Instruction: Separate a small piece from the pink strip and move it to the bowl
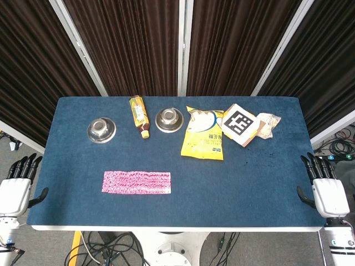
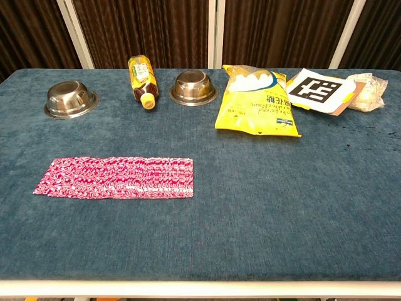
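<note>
A pink patterned strip [image 1: 136,182] [image 2: 116,177] lies flat on the blue table, near the front left. Two steel bowls stand at the back: one at the left [image 1: 101,130] [image 2: 71,99], one nearer the middle [image 1: 169,119] [image 2: 193,88]. My left hand [image 1: 15,185] rests off the table's left edge, fingers apart, holding nothing. At the right edge my right hand [image 1: 326,188] is likewise spread and holds nothing. Neither hand shows in the chest view.
A bottle [image 1: 140,116] [image 2: 142,77] lies between the bowls. Right of the middle bowl are a yellow snack bag [image 1: 204,133] [image 2: 257,101], a card with a black-and-white marker [image 1: 242,124] [image 2: 318,90] and a clear wrapped packet [image 1: 268,124] [image 2: 366,91].
</note>
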`<action>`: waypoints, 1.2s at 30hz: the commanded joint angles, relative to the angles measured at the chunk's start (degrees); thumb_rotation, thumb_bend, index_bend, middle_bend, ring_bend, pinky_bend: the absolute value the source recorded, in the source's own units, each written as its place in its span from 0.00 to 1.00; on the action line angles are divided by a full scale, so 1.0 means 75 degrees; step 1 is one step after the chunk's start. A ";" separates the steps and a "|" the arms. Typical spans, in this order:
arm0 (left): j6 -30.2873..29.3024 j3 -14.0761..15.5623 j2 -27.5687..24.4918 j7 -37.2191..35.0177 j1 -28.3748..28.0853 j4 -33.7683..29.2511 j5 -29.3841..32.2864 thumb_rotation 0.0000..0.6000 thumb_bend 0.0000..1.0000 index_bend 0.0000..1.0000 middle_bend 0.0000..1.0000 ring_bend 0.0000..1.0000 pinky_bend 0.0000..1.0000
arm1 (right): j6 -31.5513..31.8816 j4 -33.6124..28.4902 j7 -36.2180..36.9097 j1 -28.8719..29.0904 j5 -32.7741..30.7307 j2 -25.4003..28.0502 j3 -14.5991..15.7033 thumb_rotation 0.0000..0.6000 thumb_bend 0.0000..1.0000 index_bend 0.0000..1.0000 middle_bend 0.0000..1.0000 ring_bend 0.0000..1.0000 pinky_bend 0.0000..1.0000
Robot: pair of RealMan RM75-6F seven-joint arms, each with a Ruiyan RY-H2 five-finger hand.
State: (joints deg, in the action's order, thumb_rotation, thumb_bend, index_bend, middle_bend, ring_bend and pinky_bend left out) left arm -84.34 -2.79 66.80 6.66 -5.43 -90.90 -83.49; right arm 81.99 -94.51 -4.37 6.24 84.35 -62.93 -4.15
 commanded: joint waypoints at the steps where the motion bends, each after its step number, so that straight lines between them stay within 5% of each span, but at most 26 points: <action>1: 0.0016 -0.0030 0.0027 -0.0029 -0.0014 0.0009 0.0042 1.00 0.28 0.03 0.00 0.00 0.10 | -0.0006 0.0010 0.0012 0.0006 -0.0026 0.0000 -0.0014 1.00 0.30 0.00 0.00 0.00 0.00; 8: 0.0127 -0.0002 0.0072 -0.0114 -0.0068 0.0122 0.0011 1.00 0.28 0.03 0.00 0.00 0.10 | 0.0002 -0.0012 0.0006 0.0045 -0.0062 0.0007 -0.0079 1.00 0.30 0.00 0.00 0.00 0.00; 11: 0.0136 -0.0055 0.0081 -0.0095 -0.0109 0.0114 0.0032 1.00 0.29 0.03 0.04 0.14 0.30 | -0.0040 -0.0010 -0.0037 0.0081 -0.0062 -0.0012 -0.0084 1.00 0.30 0.00 0.00 0.00 0.00; 14: 0.0191 -0.0038 0.0110 -0.0157 -0.0169 0.0091 -0.0056 1.00 0.35 0.03 0.54 0.69 0.83 | -0.0107 0.0017 -0.0079 0.0126 -0.0044 -0.0015 -0.0073 1.00 0.30 0.00 0.00 0.00 0.00; 16: 0.0342 0.0049 0.0102 -0.0151 -0.0230 0.0093 -0.0141 1.00 0.44 0.04 0.81 0.85 0.95 | -0.0131 0.0034 -0.0086 0.0152 -0.0049 -0.0011 -0.0086 1.00 0.30 0.00 0.00 0.00 0.00; 20: 0.0840 0.0307 0.0086 -0.0384 -0.0424 0.0029 -0.0380 1.00 0.53 0.07 0.93 0.93 1.00 | -0.0167 0.0042 -0.0088 0.0168 -0.0110 -0.0003 -0.0101 1.00 0.30 0.00 0.00 0.00 0.00; 28: 0.2057 0.0798 0.0430 -0.0230 -0.1024 0.0169 -0.0887 1.00 0.59 0.10 0.95 0.93 1.00 | -0.0106 -0.0048 -0.0140 0.0182 -0.0136 0.0103 -0.0160 1.00 0.30 0.00 0.00 0.00 0.00; 36: 0.3276 0.0915 0.1042 0.0653 -0.1514 0.0343 -0.0454 1.00 0.59 0.11 0.95 0.93 1.00 | -0.0196 -0.0105 -0.0223 0.0203 -0.0312 0.0174 -0.0192 1.00 0.30 0.00 0.00 0.00 0.00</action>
State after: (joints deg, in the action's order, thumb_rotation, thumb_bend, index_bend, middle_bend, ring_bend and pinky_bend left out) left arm -61.77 3.86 72.99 9.92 -15.63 -88.88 -88.33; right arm 80.52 -95.29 -6.05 7.76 82.01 -61.62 -5.59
